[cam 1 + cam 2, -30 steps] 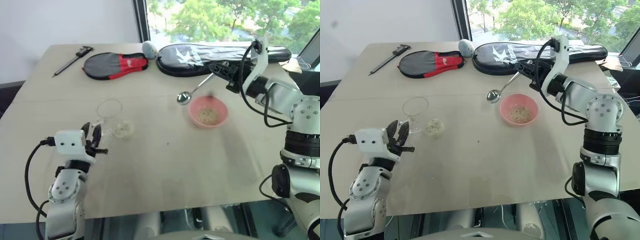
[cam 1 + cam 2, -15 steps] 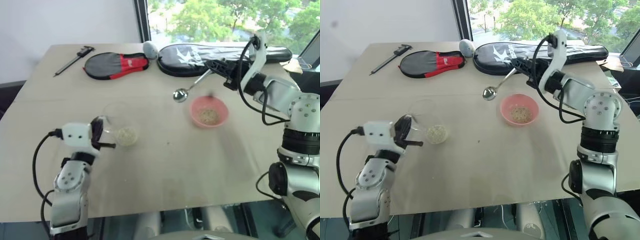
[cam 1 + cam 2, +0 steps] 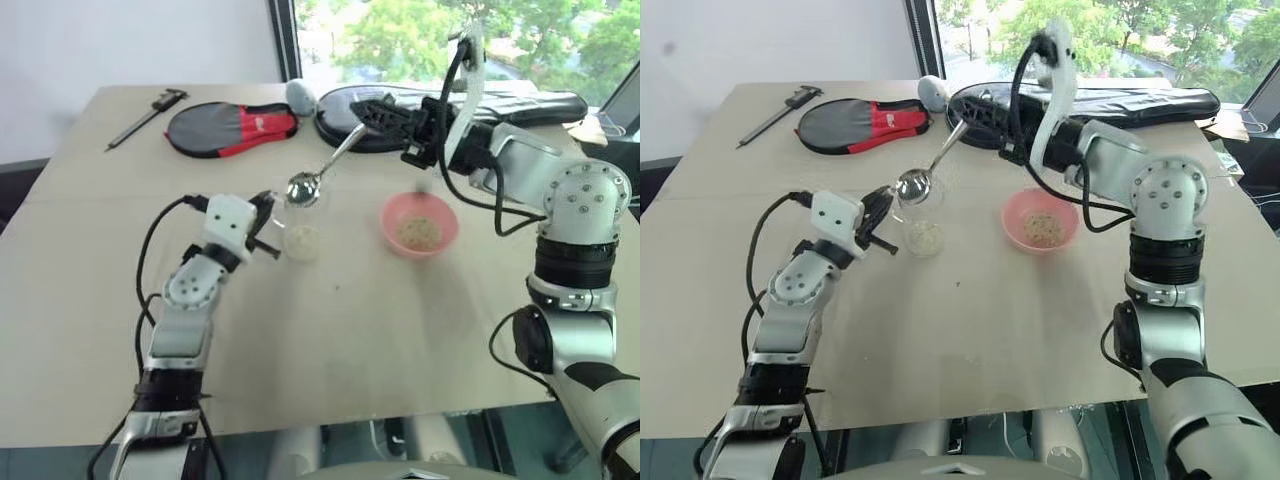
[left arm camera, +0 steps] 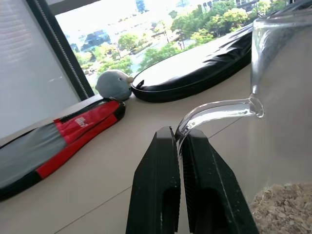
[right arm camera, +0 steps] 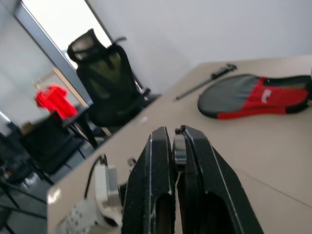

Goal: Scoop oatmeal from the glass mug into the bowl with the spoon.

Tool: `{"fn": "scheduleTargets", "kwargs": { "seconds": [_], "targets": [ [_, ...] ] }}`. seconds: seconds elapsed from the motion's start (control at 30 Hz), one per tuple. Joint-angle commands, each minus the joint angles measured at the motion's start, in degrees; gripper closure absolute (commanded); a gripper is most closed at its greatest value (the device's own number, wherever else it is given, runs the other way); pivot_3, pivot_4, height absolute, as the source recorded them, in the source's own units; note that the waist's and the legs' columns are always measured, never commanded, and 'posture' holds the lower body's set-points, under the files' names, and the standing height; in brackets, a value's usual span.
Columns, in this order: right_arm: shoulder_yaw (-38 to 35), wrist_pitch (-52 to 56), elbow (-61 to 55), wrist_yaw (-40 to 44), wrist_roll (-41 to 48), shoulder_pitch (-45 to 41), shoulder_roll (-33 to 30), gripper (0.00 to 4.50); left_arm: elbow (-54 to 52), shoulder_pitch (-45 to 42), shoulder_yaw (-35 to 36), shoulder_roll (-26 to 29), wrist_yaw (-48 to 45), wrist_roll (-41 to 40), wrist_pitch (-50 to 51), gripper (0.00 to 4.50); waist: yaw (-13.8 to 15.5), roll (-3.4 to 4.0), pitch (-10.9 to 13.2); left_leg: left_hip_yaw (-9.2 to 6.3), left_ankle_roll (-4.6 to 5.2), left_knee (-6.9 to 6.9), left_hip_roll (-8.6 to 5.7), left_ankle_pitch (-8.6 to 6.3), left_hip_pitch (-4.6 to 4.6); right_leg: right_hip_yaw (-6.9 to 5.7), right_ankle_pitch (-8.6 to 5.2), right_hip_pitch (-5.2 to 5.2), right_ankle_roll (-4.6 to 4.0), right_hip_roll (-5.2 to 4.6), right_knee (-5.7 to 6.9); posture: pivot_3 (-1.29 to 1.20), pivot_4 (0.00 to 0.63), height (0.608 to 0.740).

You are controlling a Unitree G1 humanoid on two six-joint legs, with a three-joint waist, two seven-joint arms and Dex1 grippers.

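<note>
The glass mug (image 3: 301, 226) stands left of the table's middle with a small heap of oatmeal (image 3: 303, 241) in its bottom. My left gripper (image 4: 178, 134) is shut on the mug's clear curved handle (image 4: 219, 109); in the head views this gripper (image 3: 262, 222) is at the mug's left side. My right gripper (image 3: 385, 115) is shut on the handle of the spoon (image 3: 303, 187). The spoon slants down to the left, its oval bowl just over the mug's mouth. The pink bowl (image 3: 418, 225) sits to the right of the mug with some oatmeal in it.
A red and black racket cover (image 3: 232, 130), a long black racket bag (image 3: 540, 103) and a small grey plush toy (image 3: 300, 97) lie along the far edge. A dark caliper (image 3: 147, 118) lies at the far left corner.
My left gripper has closed on the mug's handle and brought the mug right, toward the table's middle. My right gripper has swung the spoon left, from beside the bowl to over the mug.
</note>
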Motion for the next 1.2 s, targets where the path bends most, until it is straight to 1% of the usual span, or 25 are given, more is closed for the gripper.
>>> {"fn": "scheduleTargets", "kwargs": {
  "seconds": [0.03, 0.2, 0.37, 0.57, 0.67, 0.8, 0.97, 1.07, 1.2],
  "targets": [
    [4.41, -4.17, -2.21, 5.36, -7.78, 1.65, -2.63, 4.50, 1.75, -3.13, -0.96, -0.06, -2.18, -0.33, -4.93, 4.46, 0.00, 0.02, 0.01, -0.02, 0.00, 0.03, -0.02, 0.00, -0.09, -0.04, 0.00, -0.08, 0.00, -0.03, 0.00, 0.00, 0.150, 0.740],
    [9.76, -9.82, -2.51, 10.06, -16.26, 3.28, -2.38, 4.50, 8.58, -7.64, -2.36, 0.29, -5.14, -0.02, -9.36, 4.46, -0.16, 0.03, 0.02, -0.07, -0.01, 0.06, -0.06, 0.01, -0.18, -0.09, 0.01, -0.18, 0.02, -0.06, 0.06, 0.00, 0.150, 0.740],
    [13.39, -15.32, -1.39, 13.75, -24.21, 4.20, -2.25, 4.50, 14.12, -11.63, -3.38, 0.89, -8.14, 0.40, -13.40, 4.46, -0.11, 0.03, 0.02, -0.20, -0.02, 0.07, -0.06, 0.02, -0.21, -0.23, 0.01, -0.17, 0.02, -0.05, 0.09, 0.00, 0.150, 0.740],
    [14.76, -17.17, -2.06, 16.90, -28.49, 6.18, -1.48, 4.50, 17.31, -13.37, -3.55, 1.02, -9.74, 0.38, -15.88, 4.46, -0.05, 0.03, 0.02, -0.21, -0.24, 0.08, -0.07, 0.15, -0.25, -0.24, 0.01, -0.16, 0.02, -0.06, 0.06, 0.00, 0.150, 0.740],
    [13.95, -14.91, -3.08, 17.31, -27.57, 7.23, -0.17, 4.50, 18.28, -13.84, -3.52, 0.96, -9.89, 0.45, -16.60, 4.46, -0.04, 0.03, 0.02, -0.22, -0.25, 0.08, -0.07, 0.15, -0.24, -0.26, 0.01, -0.16, 0.02, -0.06, 0.08, 0.00, 0.150, 0.740],
    [8.32, -5.39, -4.54, 13.67, -20.40, 8.51, 4.76, 4.50, 19.20, -14.01, -3.42, 0.82, -9.83, 0.61, -17.53, 4.46, -0.08, 0.03, 0.01, -0.27, -0.25, 0.12, -0.06, 0.15, -0.22, -0.30, 0.02, -0.14, 0.02, -0.05, 0.14, 0.00, 0.150, 0.740],
    [-1.00, 4.19, -2.32, 6.75, -15.11, 6.52, 9.99, 4.50, 19.59, -13.74, -3.43, 0.63, -9.72, 0.74, -18.08, 4.46, 0.00, 0.03, 0.02, -0.29, -0.27, 0.16, -0.06, 0.16, -0.23, -0.33, 0.02, -0.13, 0.02, -0.06, 0.19, 0.00, 0.150, 0.740],
    [-6.94, 8.94, 0.01, 2.54, -12.82, 4.50, 12.16, 4.50, 19.83, -13.72, -3.53, 0.37, -9.44, 0.91, -18.29, 4.46, -0.02, 0.03, 0.02, -0.29, -0.27, 0.17, -0.07, 0.16, -0.23, -0.33, 0.02, -0.12, 0.02, -0.06, 0.19, 0.00, 0.150, 0.740],
    [-14.96, 15.13, 2.88, -2.26, -9.86, 2.01, 13.21, 4.50, 20.41, -13.91, -3.63, -0.21, -8.75, 1.14, -18.65, 4.46, 0.02, 0.04, 0.01, -0.31, -0.27, 0.16, -0.06, 0.16, -0.23, -0.34, 0.02, -0.12, 0.03, -0.06, 0.20, 0.00, 0.150, 0.740]
  ]
}}
